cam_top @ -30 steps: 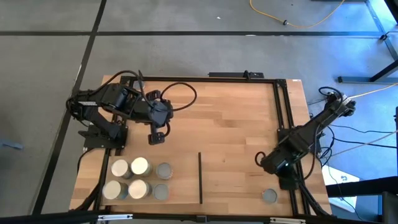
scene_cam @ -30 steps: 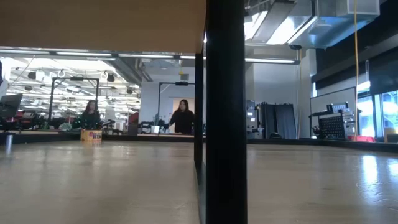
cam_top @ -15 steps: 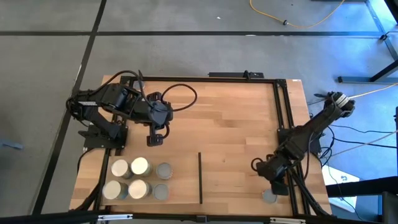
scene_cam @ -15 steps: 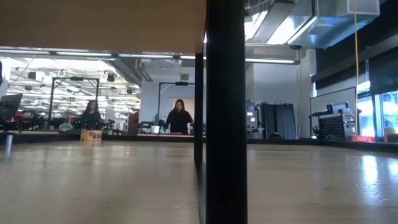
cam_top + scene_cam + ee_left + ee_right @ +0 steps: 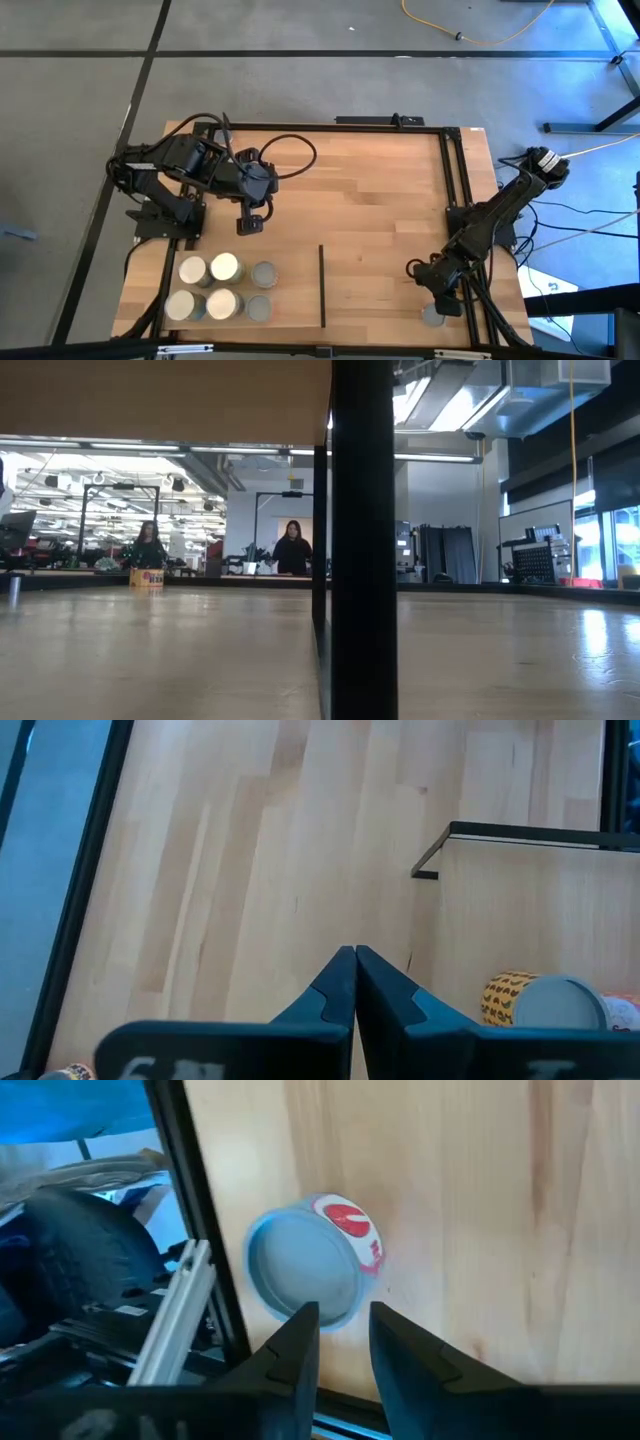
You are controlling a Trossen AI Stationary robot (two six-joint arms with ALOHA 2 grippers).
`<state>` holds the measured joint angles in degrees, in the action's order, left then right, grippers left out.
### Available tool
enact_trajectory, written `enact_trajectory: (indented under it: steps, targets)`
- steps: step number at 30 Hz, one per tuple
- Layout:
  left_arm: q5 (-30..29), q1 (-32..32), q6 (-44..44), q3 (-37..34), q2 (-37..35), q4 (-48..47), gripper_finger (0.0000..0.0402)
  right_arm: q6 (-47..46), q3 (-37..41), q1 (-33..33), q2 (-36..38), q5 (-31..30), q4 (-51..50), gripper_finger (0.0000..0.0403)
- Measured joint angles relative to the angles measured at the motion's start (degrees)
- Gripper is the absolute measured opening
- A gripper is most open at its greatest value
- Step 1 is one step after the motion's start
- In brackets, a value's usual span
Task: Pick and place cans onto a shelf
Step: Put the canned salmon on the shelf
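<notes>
Several cans [image 5: 225, 267] with cream or grey tops stand upright on the pale shelf [image 5: 295, 290], left of its black strip [image 5: 322, 285]. One of them, a grey-topped can [image 5: 545, 1002], shows in the left wrist view. A single grey-topped can [image 5: 305, 1270] with a red-and-white label stands alone near the table's near right corner [image 5: 430, 318]. My right gripper [image 5: 345, 1315] hangs over it, tilted down, fingers a little apart; whether they touch its rim I cannot tell. My left gripper [image 5: 354, 960] [image 5: 250, 224] waits shut above the table, far of the shelf.
The black metal frame [image 5: 447, 180] runs along the table's right side close to the lone can, and its rail [image 5: 175, 1230] shows beside the can. Cables [image 5: 290, 150] lie at the far right. People stand in the room far beyond the table [image 5: 292, 550].
My right gripper has come down and toward the table's near edge, onto the lone can, and now covers part of it in the high view. The cans have not moved.
</notes>
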<state>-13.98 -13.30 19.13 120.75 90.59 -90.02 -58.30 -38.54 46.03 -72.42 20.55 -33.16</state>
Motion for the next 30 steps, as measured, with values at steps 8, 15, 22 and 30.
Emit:
enact_trajectory:
  steps: [8,15,22,30]
  targets:
    - [-0.52,0.00,-0.04,0.00,0.02,0.02,0.0000,-0.92,3.67,0.77,-0.13,-1.66,6.87,0.0092]
    - [-0.55,0.00,1.30,-0.02,0.02,0.00,0.0000,-3.20,5.86,1.39,-0.17,-1.60,9.45,0.0092]
    - [-0.50,0.00,1.30,-0.02,0.04,0.02,0.0000,-5.96,6.96,2.78,-0.17,-1.82,11.66,0.0092]
    - [-0.18,0.00,1.28,-0.02,0.04,0.00,0.0000,-6.23,6.97,3.59,-0.19,-6.06,11.77,0.0092]
